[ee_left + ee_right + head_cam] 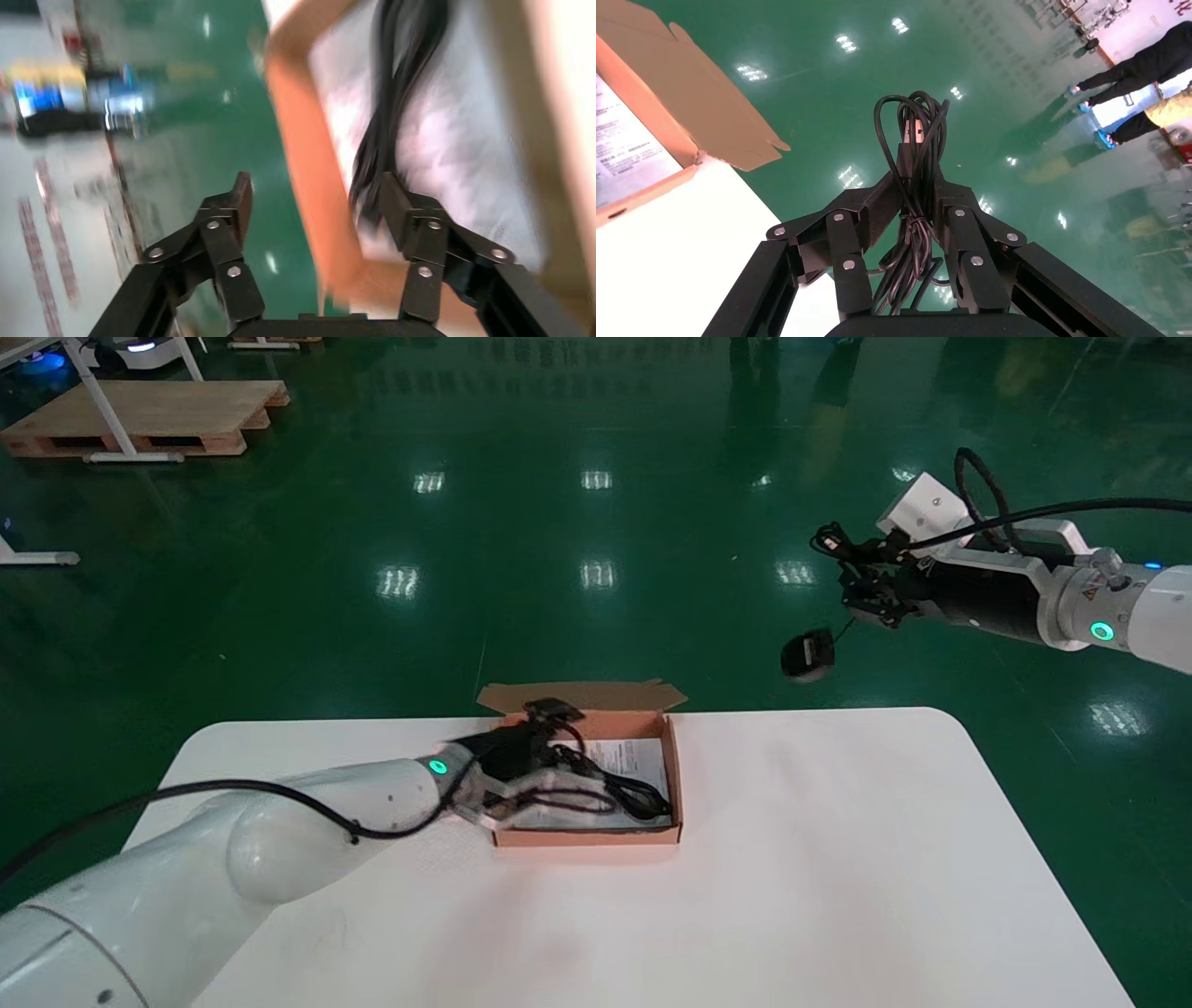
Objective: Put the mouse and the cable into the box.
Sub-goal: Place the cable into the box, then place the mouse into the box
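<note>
The left gripper (313, 203) is half open astride a wall of the cardboard box (675, 775), one finger inside beside the black cable (633, 794) lying there (a straight lift should avoid dragging that wall). Farther off, the right gripper (861, 584) pinches the coiled cord (916, 133). The mouse (808, 656) dangles below it, beyond the table (838, 822) edge. Carry the mouse high over the back flap (582, 694), then lower it slowly.

white bench (838, 859), rounded corners | glossy green floor (596, 523) past far edge, lights mirrored | wooden pallet (140, 421) well beyond far-left corner | white frame leg (100, 402) over pallet | two people (1158, 60) far off
</note>
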